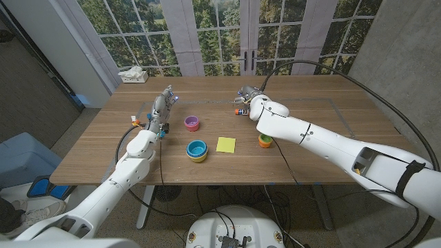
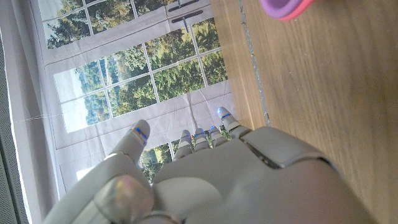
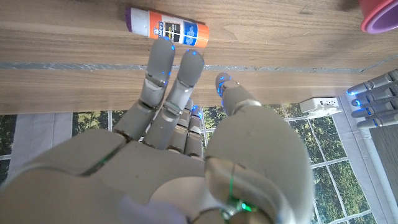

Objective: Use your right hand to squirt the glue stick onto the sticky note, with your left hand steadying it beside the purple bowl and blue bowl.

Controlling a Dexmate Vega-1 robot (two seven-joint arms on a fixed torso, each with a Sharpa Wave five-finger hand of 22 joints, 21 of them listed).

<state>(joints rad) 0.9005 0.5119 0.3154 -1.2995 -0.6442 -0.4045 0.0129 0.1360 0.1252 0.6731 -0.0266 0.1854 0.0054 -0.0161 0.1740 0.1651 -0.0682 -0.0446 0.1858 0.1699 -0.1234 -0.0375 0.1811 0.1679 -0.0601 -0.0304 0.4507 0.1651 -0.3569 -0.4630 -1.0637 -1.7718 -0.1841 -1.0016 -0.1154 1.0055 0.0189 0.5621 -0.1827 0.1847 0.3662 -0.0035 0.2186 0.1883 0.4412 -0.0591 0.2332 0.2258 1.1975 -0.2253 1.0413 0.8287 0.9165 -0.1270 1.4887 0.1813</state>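
Observation:
The glue stick (image 3: 168,31), white with an orange label and a purple cap, lies on its side on the table at the far middle (image 1: 237,109). My right hand (image 1: 248,96) (image 3: 180,124) hovers just over it, fingers stretched out toward it, holding nothing. The yellow sticky note (image 1: 225,145) lies flat right of the blue bowl (image 1: 197,149), which sits inside a yellow one. The purple bowl (image 1: 191,123) (image 2: 286,7) stands behind them. My left hand (image 1: 162,107) (image 2: 217,180) is raised left of the purple bowl, fingers apart and empty.
An orange-and-green bowl (image 1: 265,141) stands right of the sticky note, under my right forearm. A white box (image 1: 134,76) sits at the table's far left corner, and a small orange object (image 1: 136,120) lies by my left wrist. A taped line (image 3: 186,65) crosses the table.

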